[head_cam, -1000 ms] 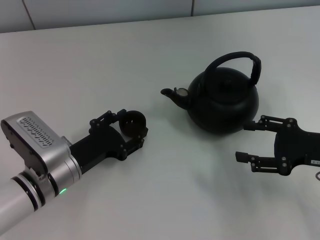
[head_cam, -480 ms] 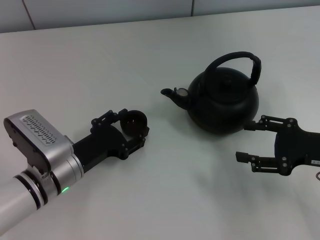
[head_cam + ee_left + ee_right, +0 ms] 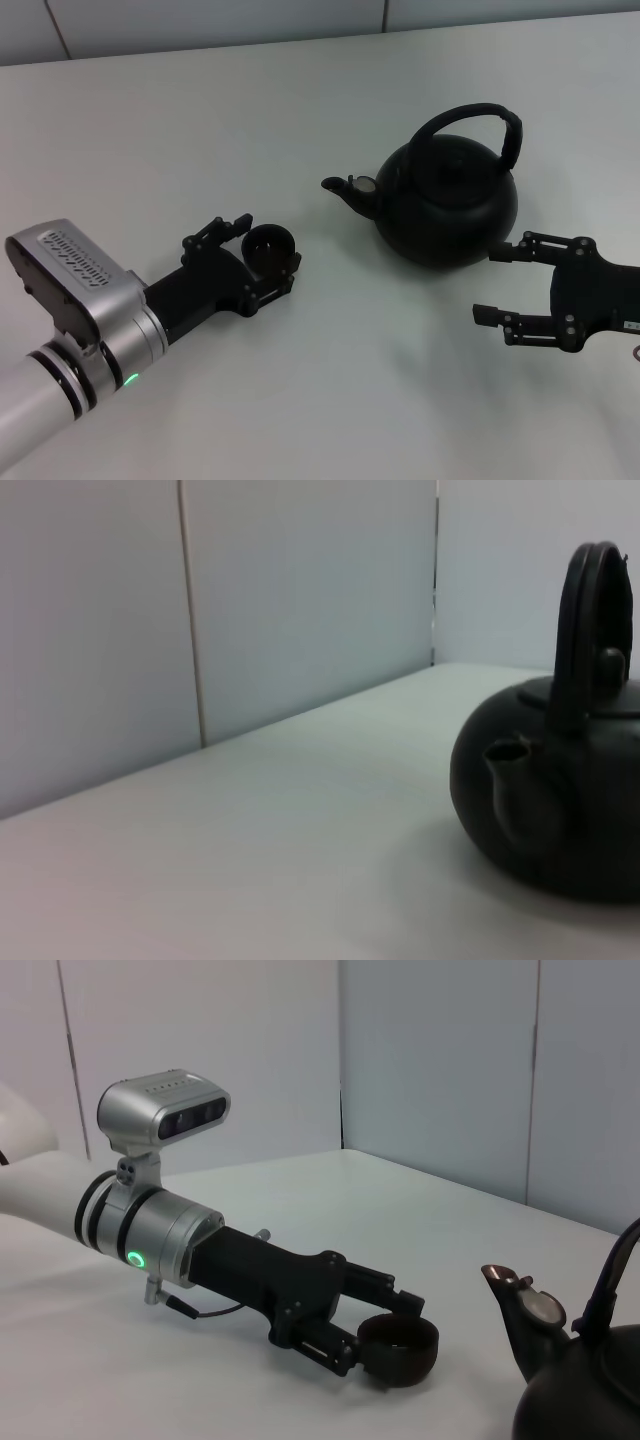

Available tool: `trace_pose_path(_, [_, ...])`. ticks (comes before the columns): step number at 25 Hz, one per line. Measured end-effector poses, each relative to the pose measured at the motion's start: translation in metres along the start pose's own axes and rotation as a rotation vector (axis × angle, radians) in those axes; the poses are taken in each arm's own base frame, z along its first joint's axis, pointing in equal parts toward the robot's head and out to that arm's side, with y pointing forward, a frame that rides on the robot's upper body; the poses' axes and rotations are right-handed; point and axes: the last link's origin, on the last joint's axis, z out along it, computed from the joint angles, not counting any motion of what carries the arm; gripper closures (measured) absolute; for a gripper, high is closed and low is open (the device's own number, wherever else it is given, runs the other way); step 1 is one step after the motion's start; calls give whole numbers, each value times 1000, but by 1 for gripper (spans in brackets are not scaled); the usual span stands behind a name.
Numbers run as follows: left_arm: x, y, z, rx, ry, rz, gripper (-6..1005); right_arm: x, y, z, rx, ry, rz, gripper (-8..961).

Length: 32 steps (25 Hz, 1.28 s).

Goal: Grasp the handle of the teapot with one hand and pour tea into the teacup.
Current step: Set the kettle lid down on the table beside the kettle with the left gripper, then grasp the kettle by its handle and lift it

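Pale grey-white tabletop (image 3: 330,400) fills nearly the whole head view, running back to a light panelled wall (image 3: 200,20) along its far edge; wide bare stretches lie in front of both arms and behind the left one.

One teapot (image 3: 447,205), matte black and round, stands upright toward the right, with its short spout (image 3: 345,190) aimed at the robot's left. Its one handle (image 3: 490,125), a thick arched bail, stands up over the lid with nothing touching it.

Two arms are in view. The left arm, silver-cased with a green light, reaches in from the lower left; the left gripper (image 3: 262,252) has its fingers set close on either side of the one teacup (image 3: 269,246), a small dark bowl. They seem to be pressing its wall, though the contact itself is hard to make out. The cup sits well apart from the spout, with open table between them.

The right gripper (image 3: 500,285) lies low at the right edge, jaws spread wide and empty; its upper fingertip (image 3: 498,254) is just beside the teapot's lower flank, seemingly not quite touching.
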Motion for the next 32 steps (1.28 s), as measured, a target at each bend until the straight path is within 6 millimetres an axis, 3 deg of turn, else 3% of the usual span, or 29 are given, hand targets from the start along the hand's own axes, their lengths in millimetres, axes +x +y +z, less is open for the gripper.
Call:
trace_pose_path(4, [5,-1,-10,8,79,-13,198,0,0,0,3,-2,0,191])
trace_pose_path(9, [12,-13,-50,-4,231,-60,200,0,-2,-2,15,-5,1,190])
trace_pose_path(10, [12,-13,-50,-4,231,-60,200,-1,-2,-2,19,-6,2,190])
trace_pose_path(11, [13,-20,-76,-43,279,-90,200,-1,-3,-3,23,-8,2,190])
trace_pose_path(12, [13,-20,-76,-43,279,-90,201,-1,-3,-3,26,-9,2,190])
trace_pose_path(13, [14,-24,-98,-82,299,-98,201,-1,-4,-3,31,-11,2,190])
trace_pose_path(15, [14,-24,-98,-82,299,-98,202,-1,-5,-4,35,-12,2,190])
trace_pose_path(16, [14,-25,-114,-109,309,-107,202,-2,-5,-4,35,-13,2,191])
trace_pose_path(17, [13,-26,-147,-137,319,-124,202,-2,-5,-4,35,-13,1,191])
trace_pose_path(18, [11,-26,-157,-136,310,-129,202,-2,-5,-4,35,-13,1,191])
trace_pose_path(22, [8,-26,-171,-131,286,-128,202,-2,-5,-4,35,-13,0,192])
trace_pose_path(31, [7,-30,-174,-131,262,-108,202,-3,-6,-3,34,-16,-1,193])
trace_pose_path(32, [-4,-31,-174,-132,161,-53,202,-3,-6,-3,34,-15,-2,193])
